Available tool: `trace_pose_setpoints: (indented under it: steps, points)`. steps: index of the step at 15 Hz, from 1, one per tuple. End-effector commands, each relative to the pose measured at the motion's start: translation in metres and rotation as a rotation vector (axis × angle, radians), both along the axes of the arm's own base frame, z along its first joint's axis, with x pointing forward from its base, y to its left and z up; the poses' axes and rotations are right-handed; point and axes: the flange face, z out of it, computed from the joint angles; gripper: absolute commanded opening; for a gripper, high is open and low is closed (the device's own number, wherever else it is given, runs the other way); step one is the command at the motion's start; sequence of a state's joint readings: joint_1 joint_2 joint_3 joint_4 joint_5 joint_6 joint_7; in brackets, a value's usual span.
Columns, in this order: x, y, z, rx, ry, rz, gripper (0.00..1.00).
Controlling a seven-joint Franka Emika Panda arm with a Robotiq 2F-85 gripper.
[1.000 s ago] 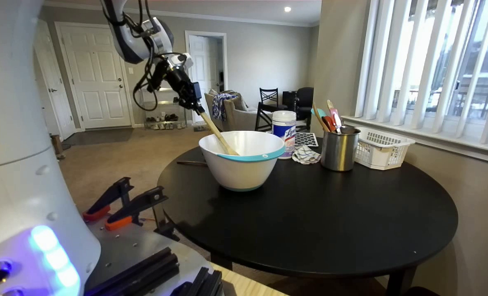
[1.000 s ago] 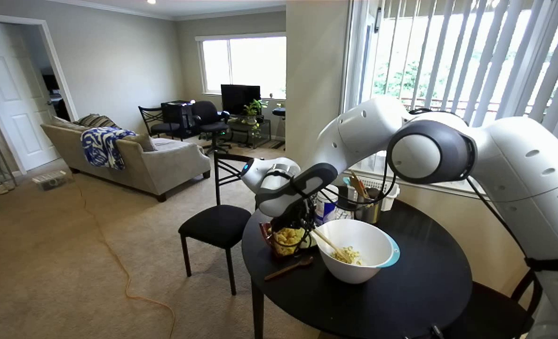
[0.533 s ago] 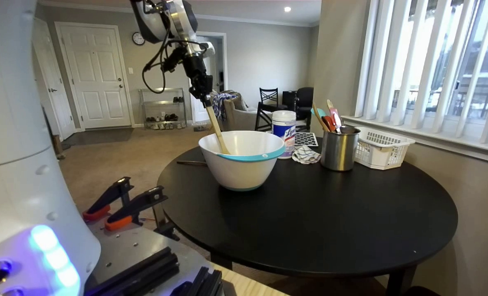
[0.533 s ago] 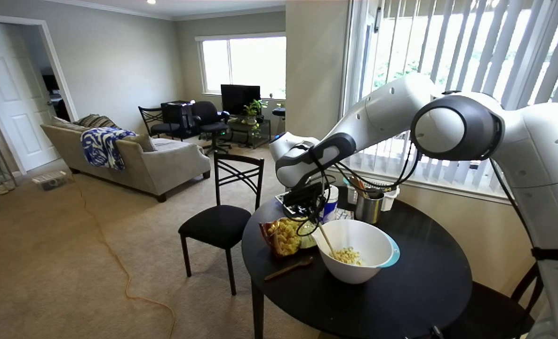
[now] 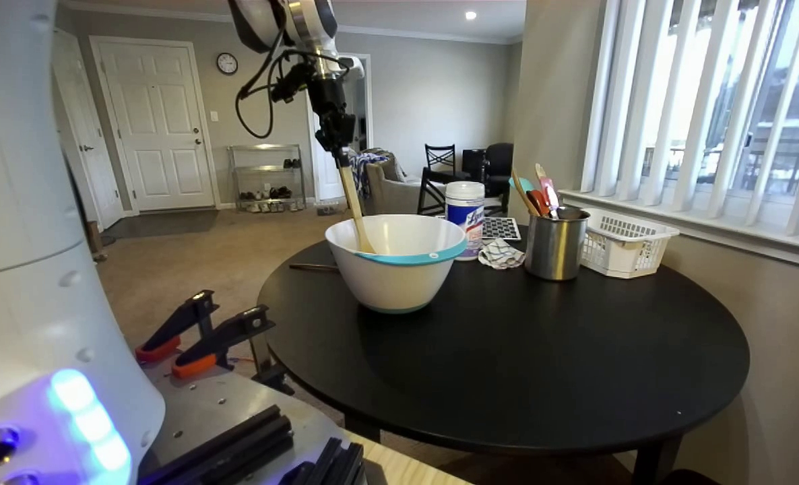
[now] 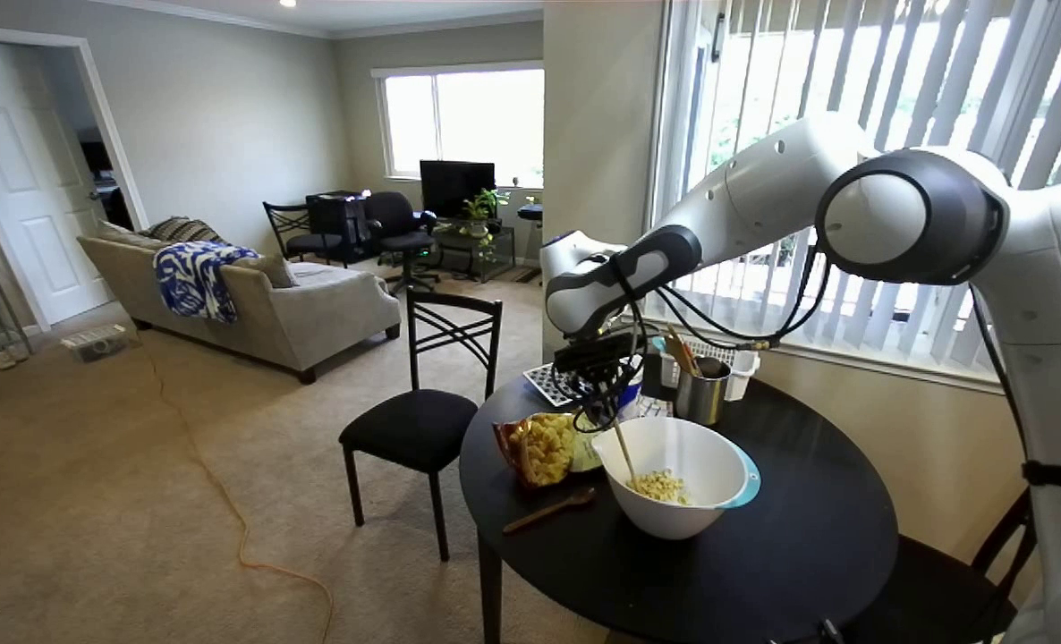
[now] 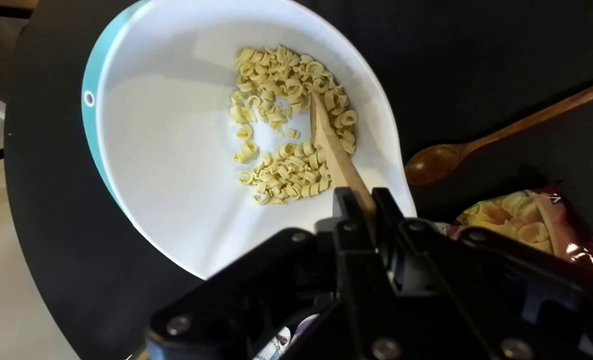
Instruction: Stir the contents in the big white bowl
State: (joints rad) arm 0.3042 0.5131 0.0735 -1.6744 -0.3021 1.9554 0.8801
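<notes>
Black table (image 5: 541, 357), white bowl (image 7: 166, 125) of pasta (image 7: 294, 87), cup (image 5: 556, 249) of utensils (image 5: 549, 192)

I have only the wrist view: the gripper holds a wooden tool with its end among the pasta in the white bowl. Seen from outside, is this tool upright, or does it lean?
Observer: It leans a little: in both exterior views the wooden tool slants down into the white bowl, its top at the gripper further left than its lower part.
Operator: Thank you. Past the red bag, what stands beside the table?
Observer: A black chair, seen in an exterior view.
</notes>
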Motion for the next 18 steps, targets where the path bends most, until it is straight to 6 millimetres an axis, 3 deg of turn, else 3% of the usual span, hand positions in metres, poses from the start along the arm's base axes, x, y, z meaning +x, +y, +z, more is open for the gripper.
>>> trace_pose_setpoints:
  steps: [1,9,18]
  points:
    - [-0.017,-0.008,0.016,0.067,-0.06,0.038,0.05]
    - [-0.065,-0.061,0.026,0.097,-0.155,-0.007,0.05]
    - [-0.116,-0.121,0.001,0.213,-0.275,-0.075,0.05]
